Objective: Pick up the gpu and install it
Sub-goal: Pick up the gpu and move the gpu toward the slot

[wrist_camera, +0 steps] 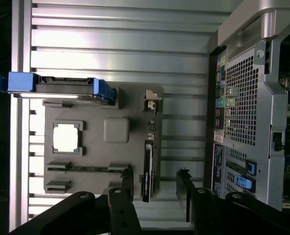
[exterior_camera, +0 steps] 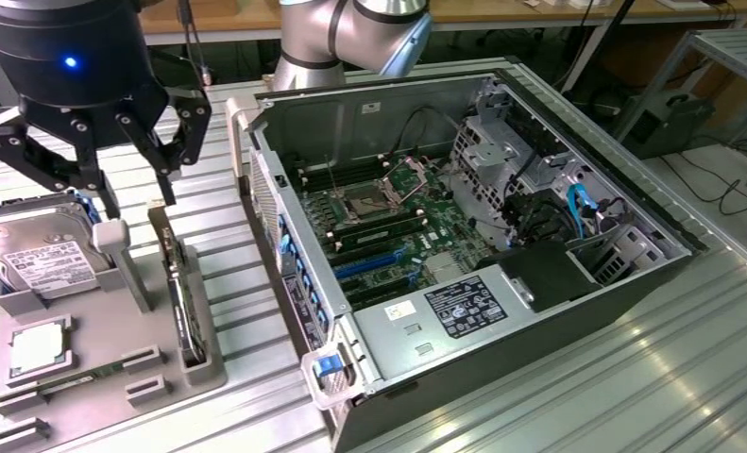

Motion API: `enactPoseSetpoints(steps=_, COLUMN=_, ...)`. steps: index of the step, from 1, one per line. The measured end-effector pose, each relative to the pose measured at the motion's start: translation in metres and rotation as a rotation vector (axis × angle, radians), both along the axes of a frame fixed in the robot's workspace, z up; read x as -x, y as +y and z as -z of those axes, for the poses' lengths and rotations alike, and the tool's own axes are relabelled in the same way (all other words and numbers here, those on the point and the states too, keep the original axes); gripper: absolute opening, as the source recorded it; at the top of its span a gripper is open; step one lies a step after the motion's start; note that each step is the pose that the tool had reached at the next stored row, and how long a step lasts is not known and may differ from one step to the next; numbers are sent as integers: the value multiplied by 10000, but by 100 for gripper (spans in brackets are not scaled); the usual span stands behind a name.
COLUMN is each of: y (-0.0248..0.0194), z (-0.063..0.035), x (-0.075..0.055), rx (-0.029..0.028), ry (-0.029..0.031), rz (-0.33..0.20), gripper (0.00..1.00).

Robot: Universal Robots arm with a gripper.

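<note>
So far nothing installed: my tool (exterior_camera: 136, 203) hangs wide, empty, above the gpu (exterior_camera: 181, 297) standing in its grey fixture (exterior_camera: 102, 326).

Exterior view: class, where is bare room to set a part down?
Widest bare table: the exterior view's right of the computer case. A narrow bare strip runs between case and tray. Crowded: the tray, with hard drive, gpu and open gripper above.

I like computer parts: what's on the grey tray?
A hard drive, a square silver chip and the gpu standing edge-on. Its lower edge is hidden in its slot.
</note>
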State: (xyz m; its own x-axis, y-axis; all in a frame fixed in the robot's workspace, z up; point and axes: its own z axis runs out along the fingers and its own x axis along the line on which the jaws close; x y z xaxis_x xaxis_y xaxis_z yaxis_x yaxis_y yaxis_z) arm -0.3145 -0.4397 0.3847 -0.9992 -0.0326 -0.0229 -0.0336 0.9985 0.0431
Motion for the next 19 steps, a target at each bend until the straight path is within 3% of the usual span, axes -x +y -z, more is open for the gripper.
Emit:
enactPoseSetpoints(steps=8, y=0, z=44, x=0, rx=0, ry=0, rz=41, gripper=48)
enactPoseSetpoints(steps=15, y=0, z=160, x=3, rx=0, ry=-1, rz=362, gripper=48)
enactPoseSetpoints(steps=19, y=0, z=227, x=3, rx=0, ry=-2, rz=397, gripper=56)
